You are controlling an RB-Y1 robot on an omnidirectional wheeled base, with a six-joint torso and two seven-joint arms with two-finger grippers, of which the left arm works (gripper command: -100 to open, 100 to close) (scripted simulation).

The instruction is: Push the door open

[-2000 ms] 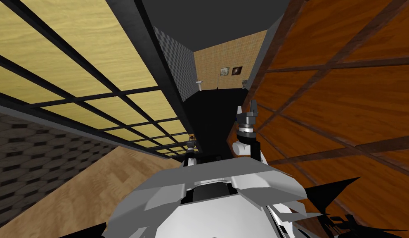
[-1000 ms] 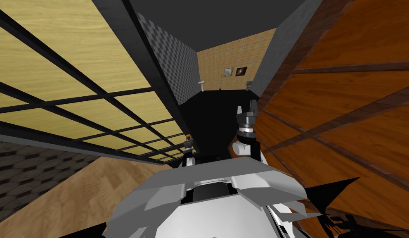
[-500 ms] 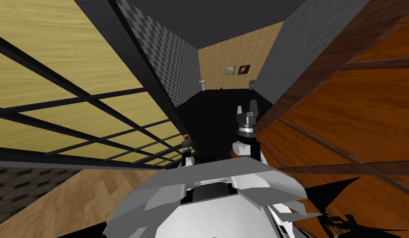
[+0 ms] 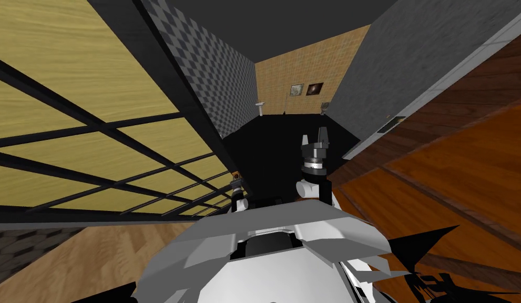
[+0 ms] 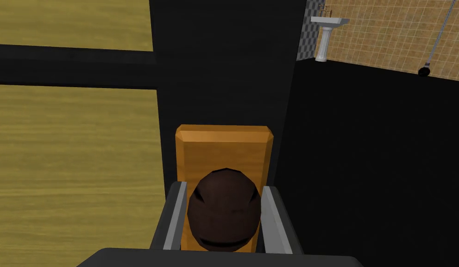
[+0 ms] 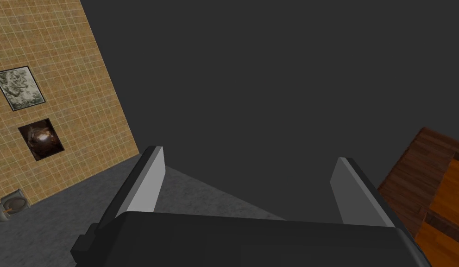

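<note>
The door [image 4: 96, 142], yellow grained panels in a black grid, stands on my left and runs along my side. Past its free edge lies a black area, with a tiled wall [image 4: 306, 73] beyond. The left claw [image 5: 225, 190] is clamped on the dark round knob [image 5: 223, 215], its 2 fingers [image 5: 176, 208] pressing the knob's sides. The knob sits on an orange plate [image 5: 223, 146] fixed to the door's black stile [image 5: 219, 60]. The right claw [image 4: 314, 139] is raised in front of me, between the door and the brown panel [image 4: 453, 179] on my right, with its fingers wide apart and nothing in them.

I judge the door to be a stiff, fairly heavy slab that will not flex and can only swing on its hinges. The push should follow that arc, not a straight line. The knob is the right place to hold, since it lies at the free edge where leverage is greatest. It looks smooth and rounded, though, so the 2 thin fingers could slide off if the force comes at an angle. Pressing through the knob toward the plate should carry the load better than squeezing harder
</note>
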